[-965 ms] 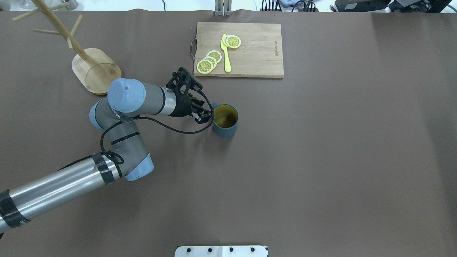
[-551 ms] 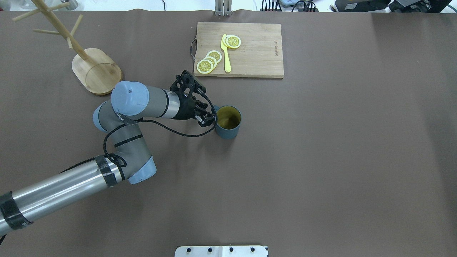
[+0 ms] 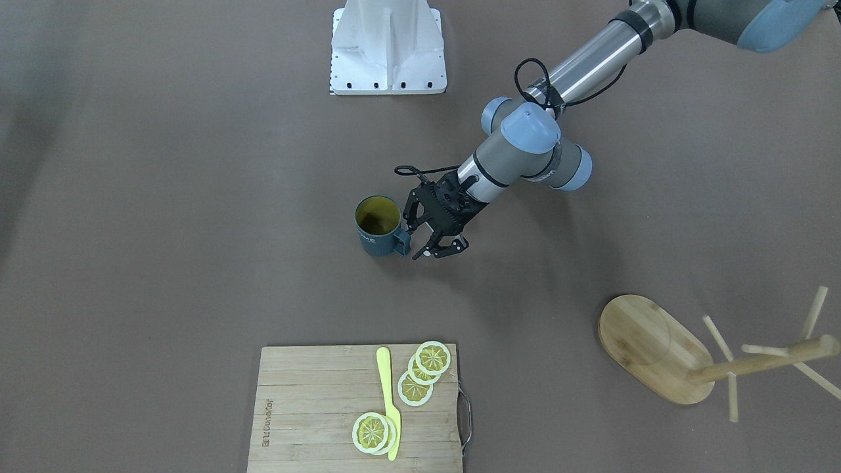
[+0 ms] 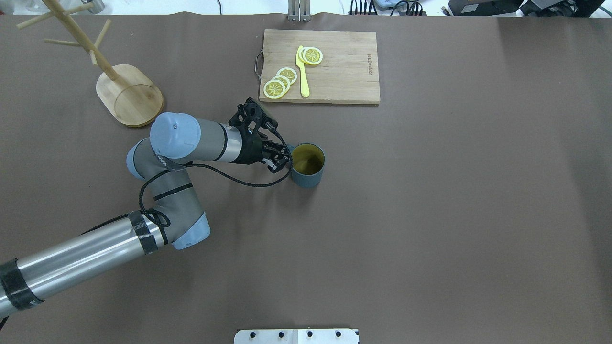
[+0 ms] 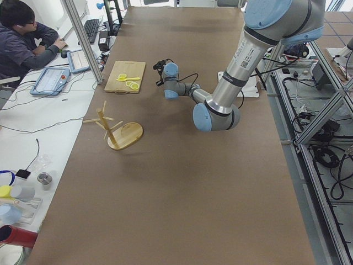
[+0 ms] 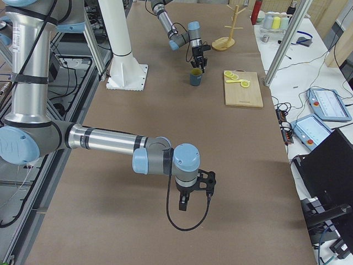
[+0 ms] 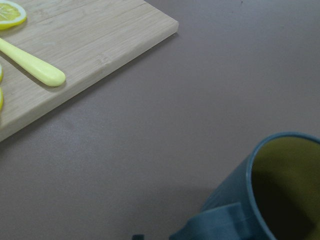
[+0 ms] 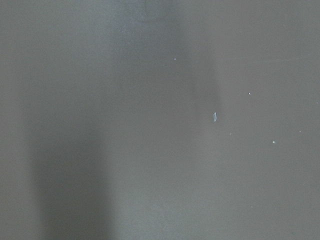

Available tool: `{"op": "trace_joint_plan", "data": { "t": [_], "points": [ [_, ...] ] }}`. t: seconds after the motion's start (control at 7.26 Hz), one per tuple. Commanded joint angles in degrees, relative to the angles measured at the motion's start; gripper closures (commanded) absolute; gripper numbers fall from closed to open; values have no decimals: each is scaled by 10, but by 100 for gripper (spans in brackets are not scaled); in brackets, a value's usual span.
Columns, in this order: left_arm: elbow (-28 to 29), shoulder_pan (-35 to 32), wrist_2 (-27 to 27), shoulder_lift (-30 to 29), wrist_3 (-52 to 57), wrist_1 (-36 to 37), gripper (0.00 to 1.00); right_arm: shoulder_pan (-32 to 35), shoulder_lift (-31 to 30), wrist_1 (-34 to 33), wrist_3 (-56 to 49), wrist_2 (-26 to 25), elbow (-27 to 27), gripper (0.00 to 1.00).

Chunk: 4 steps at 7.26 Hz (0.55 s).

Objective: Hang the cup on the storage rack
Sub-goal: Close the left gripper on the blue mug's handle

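Cup, dark teal-blue and cylindrical with an olive inside (image 4: 307, 165), stands upright at mid-table. The bare brown table (image 4: 454, 215) lies open toward its right end and near edge. The left gripper (image 4: 279, 161), fingers half open, sits just beside the handle; both have edged rightward since a second ago. The light bamboo storage rack (image 4: 129, 95) stands near the far-left corner. Whether the right gripper (image 6: 194, 197) is spread or closed cannot be told.

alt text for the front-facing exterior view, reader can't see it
The left gripper, half open, sits right beside the handle of a dark teal cup standing upright on a brown table. A bamboo storage rack stands at lower right, and a cutting board with lemon slices and a yellow knife lies at the bottom edge.
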Motion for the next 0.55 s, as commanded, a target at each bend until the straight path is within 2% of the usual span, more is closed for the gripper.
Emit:
{"op": "trace_joint_plan", "data": {
  "t": [0.0,0.41],
  "points": [
    [-1,1,0,0,-2,0,81,1,0,0,0,0,0,0],
    [-1,3,0,5,-3,-6,100,0,0,0,0,0,0,0]
  ]
}}
